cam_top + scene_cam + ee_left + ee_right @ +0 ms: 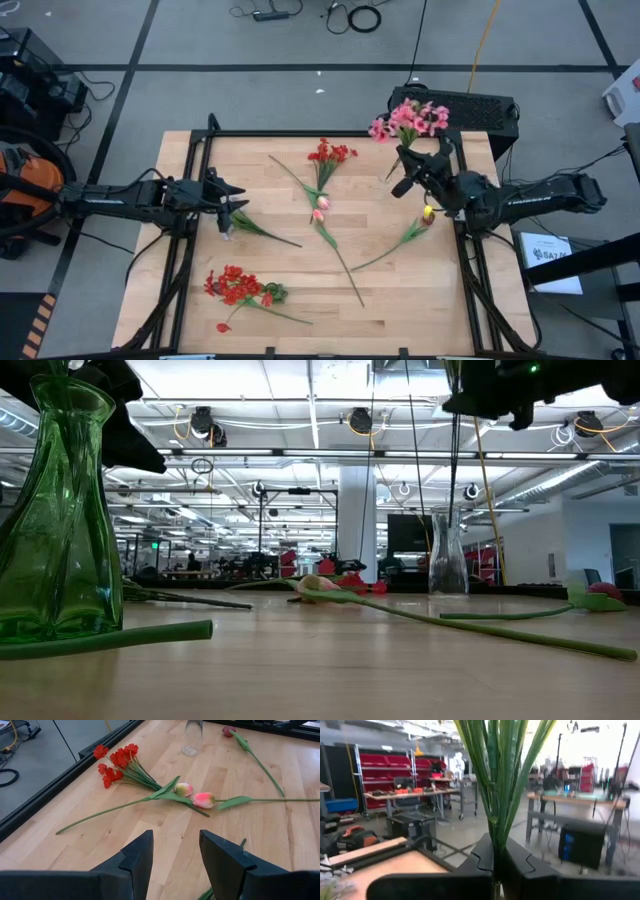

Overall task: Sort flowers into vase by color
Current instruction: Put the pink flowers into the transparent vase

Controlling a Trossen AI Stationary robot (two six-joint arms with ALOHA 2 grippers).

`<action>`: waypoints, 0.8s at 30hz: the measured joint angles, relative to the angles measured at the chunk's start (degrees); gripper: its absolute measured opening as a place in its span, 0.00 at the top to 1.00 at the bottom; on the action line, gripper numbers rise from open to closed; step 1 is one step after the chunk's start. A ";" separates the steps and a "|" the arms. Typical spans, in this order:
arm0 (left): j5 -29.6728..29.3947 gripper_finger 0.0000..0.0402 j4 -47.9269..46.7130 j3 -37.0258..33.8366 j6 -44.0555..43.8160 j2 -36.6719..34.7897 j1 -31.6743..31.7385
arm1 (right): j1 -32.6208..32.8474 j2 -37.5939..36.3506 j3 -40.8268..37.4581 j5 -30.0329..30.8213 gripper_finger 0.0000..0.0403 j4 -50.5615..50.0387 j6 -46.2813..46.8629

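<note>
Right claw (408, 172): clamped on the pink blooms (410, 120), held above the counter's (400, 300) far right corner. Left claw (175, 855): open, near the left edge. Red clusters (331, 153), tulips (320, 208) mid-counter; more reds (236, 286) near the front left.

both arms are dark, nearly black. the left arm (120, 198), left of centre, is long and slim with blocky joints. the right arm (540, 193), at right, looks thicker. each gripper's fingers (222, 862) are matte black, wedge-shaped, with stepped inner edges.
</note>
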 joint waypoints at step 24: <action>0.16 0.58 0.00 0.00 -0.06 0.00 -0.01 | -4.93 10.94 0.00 -5.95 1.00 -7.28 13.11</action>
